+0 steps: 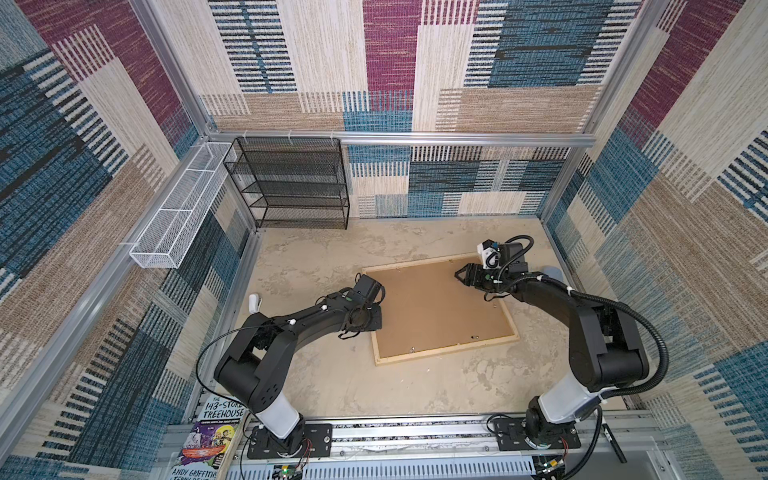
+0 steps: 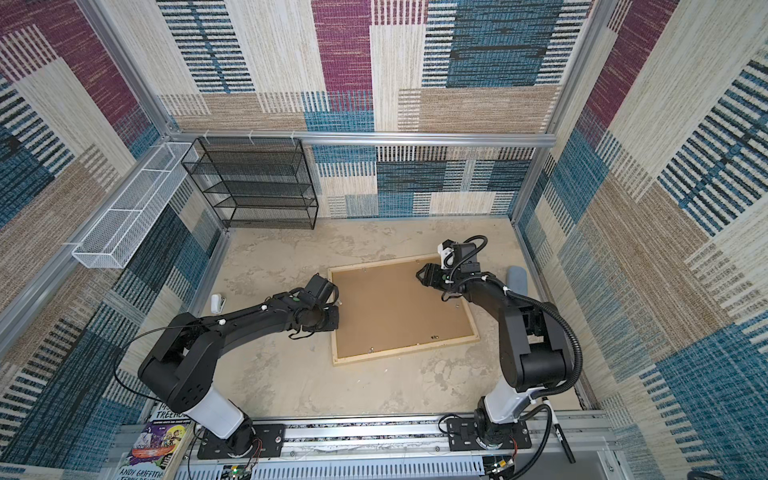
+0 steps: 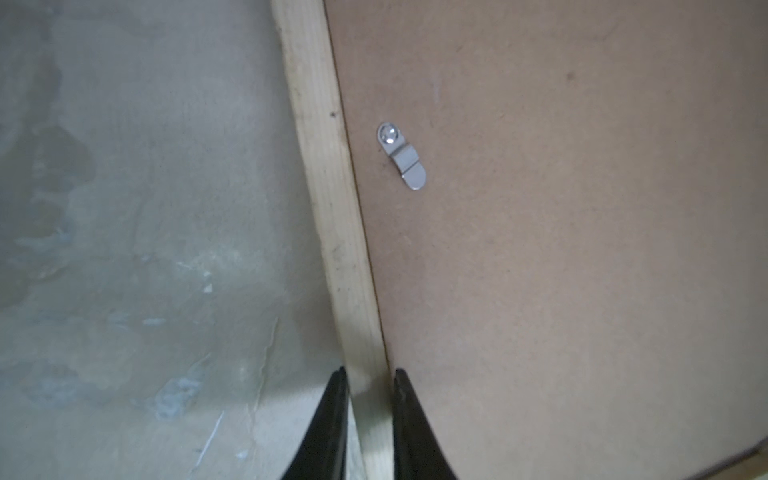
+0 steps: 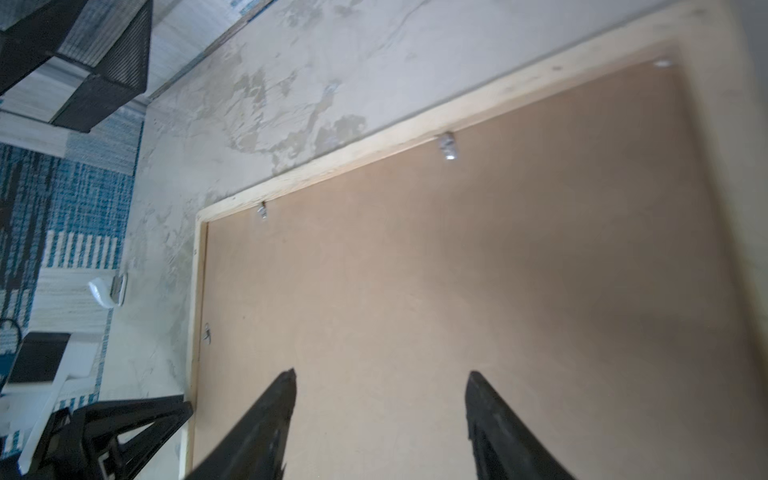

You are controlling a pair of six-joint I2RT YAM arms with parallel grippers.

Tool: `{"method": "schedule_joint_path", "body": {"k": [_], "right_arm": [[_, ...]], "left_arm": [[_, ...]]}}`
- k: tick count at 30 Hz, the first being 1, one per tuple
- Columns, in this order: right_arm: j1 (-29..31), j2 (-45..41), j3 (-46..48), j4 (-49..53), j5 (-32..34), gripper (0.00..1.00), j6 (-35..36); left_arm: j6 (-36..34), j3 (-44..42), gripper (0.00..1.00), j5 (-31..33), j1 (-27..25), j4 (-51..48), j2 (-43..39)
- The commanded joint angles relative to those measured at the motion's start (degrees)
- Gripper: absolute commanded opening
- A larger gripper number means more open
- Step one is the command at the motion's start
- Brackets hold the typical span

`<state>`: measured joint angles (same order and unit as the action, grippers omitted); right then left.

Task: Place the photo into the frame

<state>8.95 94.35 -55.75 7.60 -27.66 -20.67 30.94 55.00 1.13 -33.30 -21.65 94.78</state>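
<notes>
Frame (image 1: 446, 349) face-down, long axis left-right

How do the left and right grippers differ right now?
The left gripper is narrowed onto a rail of the frame, a finger on each side; the right gripper stands wide open, gripping nothing. The left sits at the frame's edge; the right hangs over the brown backing board. Both point down at the frame's back.

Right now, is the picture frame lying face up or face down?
Face down: the brown backing board shows on top, inside the wooden rails of the frame, with a metal clip on it.
</notes>
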Motion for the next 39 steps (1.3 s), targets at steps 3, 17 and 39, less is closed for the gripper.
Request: {"method": "schedule_joint_path", "body": {"k": [3,17,39], "right_arm": [[7.3,3.9,-0.6,-8.3,-5.2,0.65,-4.9],[20.1,23.3,-12.0,-15.3,-12.4,0.56,-15.3],[25.8,30.0,-18.4,-13.9,-15.4,0.57,-20.6]], "left_arm": [[-6.1,1.5,0.15,-0.2,0.1,-1.4,0.3],[-2.6,1.1,0.13,0.3,0.1,-2.6,2.9],[-2.7,0.8,0.09,-1.6,-0.8,-1.0,2.2]]}}
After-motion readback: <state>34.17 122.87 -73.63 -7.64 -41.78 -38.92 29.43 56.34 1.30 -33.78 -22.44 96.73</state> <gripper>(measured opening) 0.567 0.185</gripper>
